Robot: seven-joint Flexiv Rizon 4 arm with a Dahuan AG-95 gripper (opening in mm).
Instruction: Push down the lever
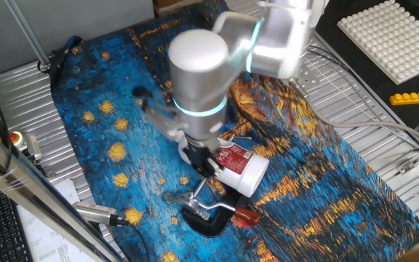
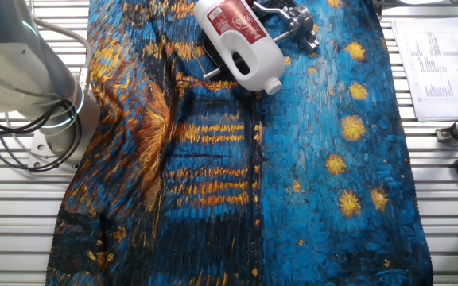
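Observation:
The lever [image 1: 220, 209] is a thin silver rod with a dark-red end piece [image 1: 247, 216]. It lies low near the front of the blue-and-orange cloth, joined to a black C-shaped clamp [image 1: 204, 223]. My gripper [image 1: 203, 161] hangs under the big silver wrist, just behind and above the clamp and beside a white bottle with a red label [image 1: 243, 169]. Its dark fingers show below the wrist, but I cannot tell how the jaws stand. In the other fixed view only silver clamp parts [image 2: 294, 19] and the bottle [image 2: 241, 36] show at the top edge.
The painted cloth [image 2: 308, 175] covers the slatted metal table. The arm's base [image 2: 30, 79] stands at the back. A white studded plate [image 1: 395, 36] and toy bricks [image 1: 413, 96] are at the far right. A silver tool with a cable [image 1: 97, 212] lies at the front left.

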